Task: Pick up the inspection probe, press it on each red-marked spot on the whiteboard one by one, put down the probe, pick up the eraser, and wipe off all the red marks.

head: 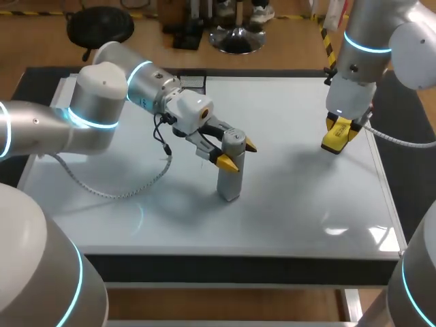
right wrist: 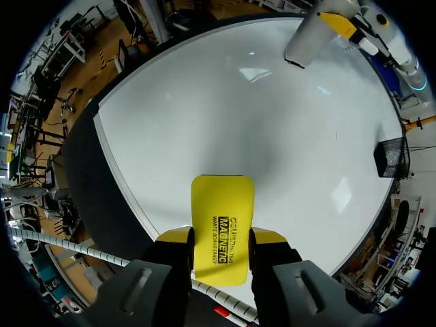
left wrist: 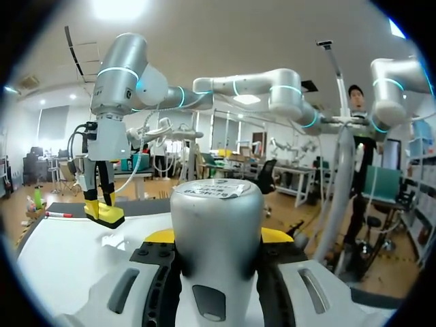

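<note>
Left gripper clamped on probe — upright, base on whiteboard. Right wrist view shows eraser lengthwise — pointing ahead, pinched by right gripper.

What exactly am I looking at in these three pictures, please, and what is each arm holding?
This is one two-armed robot at a table, caught at a single moment by three cameras. The head view looks down from above and behind: the left arm comes in from the left, the right arm from the right. Each arm ends in a pincer with two yellow-tipped fingers. The two round pictures come from a camera on each wrist, looking out along the fingers. On the table lies a whiteboard; I can make out no red marks on it. The left pincer is shut on a silver probe, held upright at the board's middle. The right pincer is shut on a yellow eraser near the board's right edge.
</note>
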